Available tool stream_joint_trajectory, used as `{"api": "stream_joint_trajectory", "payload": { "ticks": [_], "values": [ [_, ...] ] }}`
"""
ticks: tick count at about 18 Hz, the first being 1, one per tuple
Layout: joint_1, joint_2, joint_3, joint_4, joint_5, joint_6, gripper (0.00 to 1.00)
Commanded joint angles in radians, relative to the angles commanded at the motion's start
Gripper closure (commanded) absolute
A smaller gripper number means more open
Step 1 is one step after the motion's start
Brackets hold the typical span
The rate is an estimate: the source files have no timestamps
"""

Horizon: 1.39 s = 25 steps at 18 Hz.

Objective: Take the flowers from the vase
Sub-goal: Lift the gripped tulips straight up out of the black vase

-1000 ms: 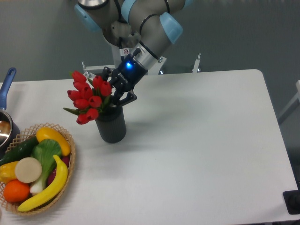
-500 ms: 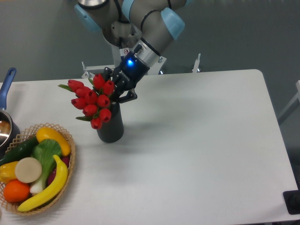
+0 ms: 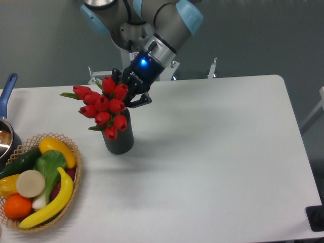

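Flowers (image 3: 104, 107) pinched at stems by tool (image 3: 127, 96), buds leaning left over vase (image 3: 119, 135) mouth on table (image 3: 212, 152). Judged step: extraction under way. Next: straight lift until stems clear rim.

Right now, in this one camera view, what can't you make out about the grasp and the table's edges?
- Gripper fingertips: hidden behind the tulips, so the grip is unconfirmed.
- Stems inside the vase: covered by buds.
- Pot: cut off by the left edge.
- Wicker basket: cropped at the bottom left.
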<state>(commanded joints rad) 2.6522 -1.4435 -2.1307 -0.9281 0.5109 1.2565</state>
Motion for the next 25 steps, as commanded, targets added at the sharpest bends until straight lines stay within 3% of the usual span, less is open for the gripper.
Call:
{"api": "stream_joint_trajectory", "payload": {
  "ticks": [5,17,25],
  "values": [
    [-0.002,0.003,0.049,0.0,-0.009,-0.075,0.97],
    [0.008,0.025,0.081,-0.005,-0.025,-0.166,0.97],
    [0.026,0.022,0.135,-0.002,-0.067,-0.244,0.97]
  ]
}}
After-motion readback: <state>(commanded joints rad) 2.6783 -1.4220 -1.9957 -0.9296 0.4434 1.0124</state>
